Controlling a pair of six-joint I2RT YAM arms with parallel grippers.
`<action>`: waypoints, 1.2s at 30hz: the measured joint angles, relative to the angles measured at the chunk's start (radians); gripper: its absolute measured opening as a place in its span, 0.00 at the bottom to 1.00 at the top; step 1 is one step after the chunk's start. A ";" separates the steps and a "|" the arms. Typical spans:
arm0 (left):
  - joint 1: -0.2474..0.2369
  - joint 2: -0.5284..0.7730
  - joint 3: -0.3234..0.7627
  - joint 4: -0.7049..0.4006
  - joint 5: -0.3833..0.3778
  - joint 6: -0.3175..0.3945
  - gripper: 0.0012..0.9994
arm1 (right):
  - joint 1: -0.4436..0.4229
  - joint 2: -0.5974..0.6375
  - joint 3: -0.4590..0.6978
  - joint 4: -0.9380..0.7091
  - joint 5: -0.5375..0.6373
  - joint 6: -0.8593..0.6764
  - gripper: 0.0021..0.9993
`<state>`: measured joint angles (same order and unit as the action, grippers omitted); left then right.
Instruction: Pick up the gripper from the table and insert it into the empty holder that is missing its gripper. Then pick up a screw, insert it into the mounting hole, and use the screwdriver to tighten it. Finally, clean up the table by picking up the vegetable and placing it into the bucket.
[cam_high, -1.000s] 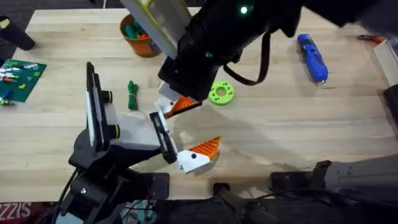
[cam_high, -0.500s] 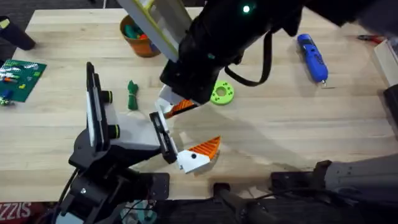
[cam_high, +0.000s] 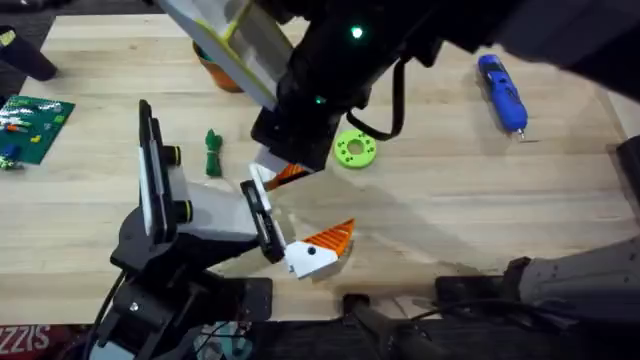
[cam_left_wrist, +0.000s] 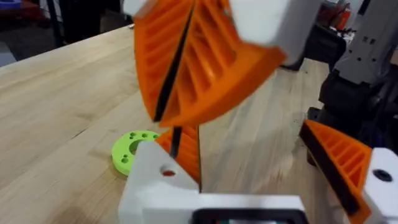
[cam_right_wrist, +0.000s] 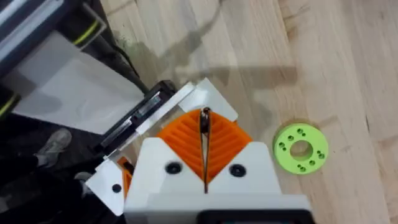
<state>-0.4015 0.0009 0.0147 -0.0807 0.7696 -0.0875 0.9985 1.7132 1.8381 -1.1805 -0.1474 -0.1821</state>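
The right gripper (cam_right_wrist: 204, 146) has its orange pads pinched together close to the black bracket (cam_high: 260, 215) of the white-bodied arm. A green ring (cam_right_wrist: 300, 148) lies on the table just beside this gripper. The left gripper (cam_left_wrist: 177, 146) hovers close by with its pads wide open and nothing visible between them.
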 joint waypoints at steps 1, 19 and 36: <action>0.000 0.000 0.000 0.000 0.000 0.000 0.99 | 0.000 0.004 0.000 0.000 0.000 -0.002 0.00; 0.000 0.000 0.000 0.000 0.000 0.000 0.99 | 0.000 0.009 0.000 0.000 0.000 -0.003 0.00; 0.000 0.000 0.000 0.000 0.000 0.000 0.99 | 0.000 0.009 0.000 -0.002 0.019 -0.006 0.00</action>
<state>-0.4015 0.0007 0.0147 -0.0807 0.7700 -0.0875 0.9985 1.7218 1.8385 -1.1828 -0.1284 -0.1882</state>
